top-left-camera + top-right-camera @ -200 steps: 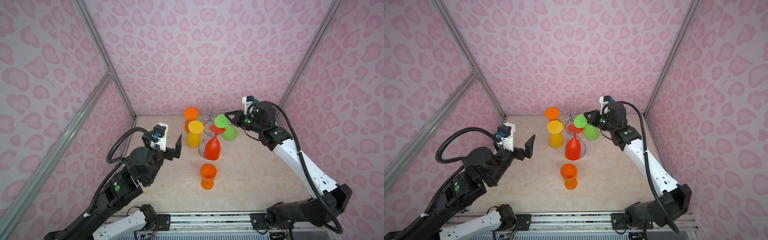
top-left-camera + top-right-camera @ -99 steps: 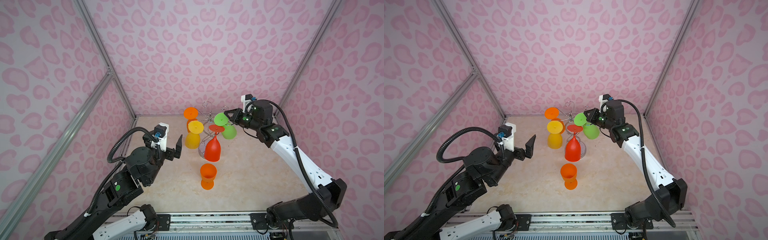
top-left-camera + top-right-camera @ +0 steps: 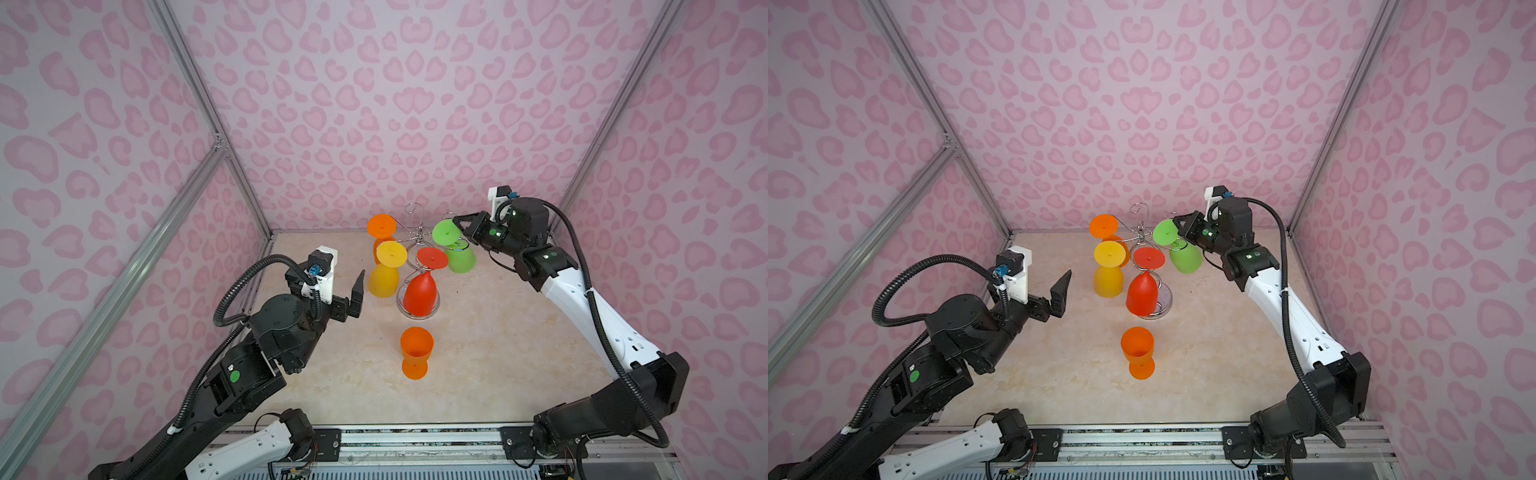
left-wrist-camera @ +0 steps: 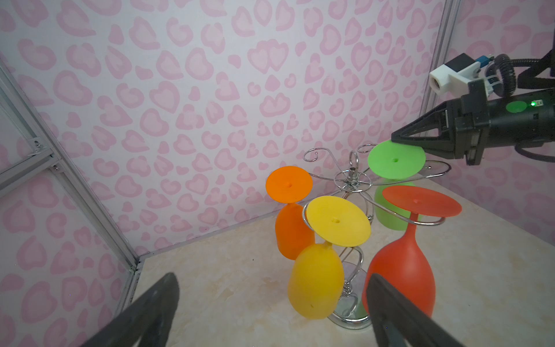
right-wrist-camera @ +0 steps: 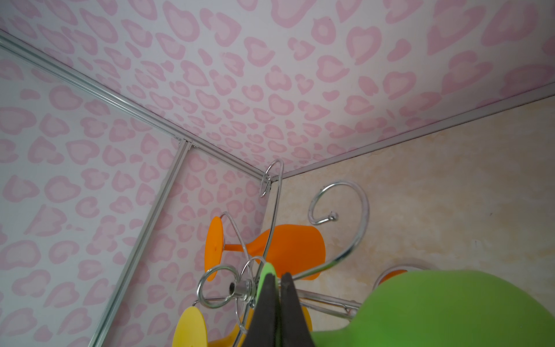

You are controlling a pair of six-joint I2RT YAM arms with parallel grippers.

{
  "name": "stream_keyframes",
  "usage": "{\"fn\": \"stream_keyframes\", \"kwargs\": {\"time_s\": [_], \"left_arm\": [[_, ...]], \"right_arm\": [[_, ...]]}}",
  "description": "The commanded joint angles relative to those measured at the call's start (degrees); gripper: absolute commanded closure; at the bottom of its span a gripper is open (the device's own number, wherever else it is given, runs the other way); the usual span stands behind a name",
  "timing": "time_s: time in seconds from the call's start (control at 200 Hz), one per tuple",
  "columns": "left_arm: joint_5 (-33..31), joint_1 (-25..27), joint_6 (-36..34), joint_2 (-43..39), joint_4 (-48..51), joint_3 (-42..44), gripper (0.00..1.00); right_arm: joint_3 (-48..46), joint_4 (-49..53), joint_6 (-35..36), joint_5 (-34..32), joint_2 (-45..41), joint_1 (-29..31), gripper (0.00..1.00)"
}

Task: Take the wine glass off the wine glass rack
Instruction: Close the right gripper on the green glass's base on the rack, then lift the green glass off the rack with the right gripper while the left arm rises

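Your left gripper (image 4: 270, 285) hangs in the air with its fingers (image 4: 150, 309) spread wide and nothing between them. Just ahead of those fingers, the yellow wine glass (image 4: 315, 282) hangs mouth down. Behind it, farther from the fingers, an orange wine glass (image 4: 292, 231) hangs the same way. The red wine glass (image 4: 402, 270) hangs beside the yellow one, partly hidden by one fingertip.

All of them hang by their round feet from the curly hooks of the wine glass rack (image 4: 351, 180), the shiny wire stand on the table (image 3: 498, 353).

A second orange glass (image 3: 416, 347) is off the rack. It stands on its foot on the table, mouth up, well away from both sets of fingers. You can see only its own orange inside.

The green wine glass (image 4: 396, 159) is on the rack too, tilted, bowl down. It hangs right at your right gripper (image 5: 279, 278). That gripper's fingers are squeezed together, with the tips touching the rim of the green foot. I cannot tell if they pinch it.
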State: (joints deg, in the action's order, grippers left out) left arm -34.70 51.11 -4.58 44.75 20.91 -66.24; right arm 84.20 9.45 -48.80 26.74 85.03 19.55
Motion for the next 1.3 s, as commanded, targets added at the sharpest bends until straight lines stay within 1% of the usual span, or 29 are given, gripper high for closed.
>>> {"fn": "stream_keyframes", "kwargs": {"time_s": [0.0,0.395,0.585,0.755,0.925,1.0,1.06,1.115,1.19,1.235,1.296], "left_arm": [[0.24,-0.04,0.71,-0.16,-0.60,0.14,0.01],[0.55,-0.05,1.06,-0.18,0.10,0.06,0.01],[0.92,-0.04,1.28,0.28,0.19,-0.01,0.01],[2.05,-0.05,2.21,0.97,-0.30,0.35,0.01],[7.11,-0.13,4.34,2.40,-2.78,1.59,0.01],[10.21,-0.37,4.98,3.26,-3.54,1.37,0.01],[14.95,-1.18,6.34,3.79,-4.83,1.24,0.01],[21.58,-2.66,8.18,4.47,-6.91,1.20,0.01],[31.28,-4.41,10.34,5.11,-11.46,1.84,0.01],[36.86,-5.43,11.38,5.67,-14.54,2.11,0.01],[44.20,-6.67,12.40,6.67,-17.99,2.19,0.01]], "right_arm": [[0.43,-3.69,-1.03,0.88,0.59,-0.25,1.00],[-0.20,-6.44,-2.88,1.56,0.98,-3.70,1.00],[-3.47,-7.25,-3.49,2.10,-1.69,-6.76,1.00],[-8.60,-8.77,-4.79,3.87,-6.84,-11.75,1.00],[-14.00,-8.97,-5.84,6.28,-15.33,-19.46,1.00],[-16.35,-12.02,-8.27,8.46,-19.66,-23.42,1.00],[-17.25,-14.71,-9.98,9.78,-22.89,-26.08,1.00],[-16.86,-16.21,-10.39,10.12,-25.34,-27.30,1.00],[-15.84,-18.92,-11.40,10.67,-27.46,-27.37,1.00],[-16.18,-22.90,-14.36,11.61,-28.21,-27.29,1.00],[-17.17,-31.55,-20.13,13.13,-28.44,-27.29,1.00]]}}
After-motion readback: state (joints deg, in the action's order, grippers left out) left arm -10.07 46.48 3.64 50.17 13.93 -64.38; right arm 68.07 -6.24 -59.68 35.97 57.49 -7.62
